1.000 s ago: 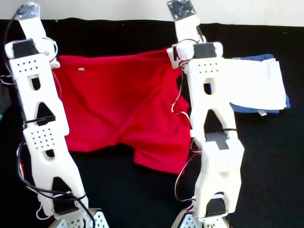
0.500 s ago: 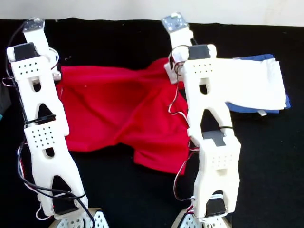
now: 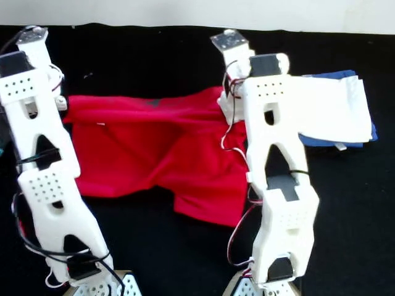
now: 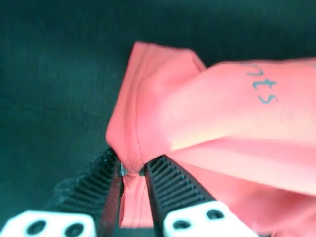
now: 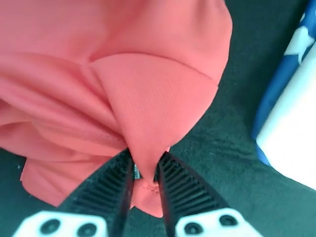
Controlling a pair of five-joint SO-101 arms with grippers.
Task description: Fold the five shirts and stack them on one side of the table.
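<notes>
A red shirt (image 3: 160, 154) lies spread and rumpled on the black table between the two arms, its far edge lifted and folded toward the near side. My left gripper (image 4: 132, 174) is shut on the shirt's far left corner (image 4: 148, 94), seen in the high view at the left arm's tip (image 3: 58, 105). My right gripper (image 5: 145, 173) is shut on the far right corner of the red shirt (image 5: 158, 98), by the right arm's head (image 3: 229, 102). A folded stack with a white shirt (image 3: 333, 108) over a blue shirt (image 3: 336, 140) rests at the right.
The black cloth-covered table (image 3: 154, 55) has bare room along the far side and at the near right (image 3: 352, 216). The white wall edge (image 3: 185, 12) runs behind. Both arm bases stand at the near edge.
Both grippers have drawn the shirt's far edge toward the near side, so the far part now lies doubled over the rest. The left arm shifted left.
</notes>
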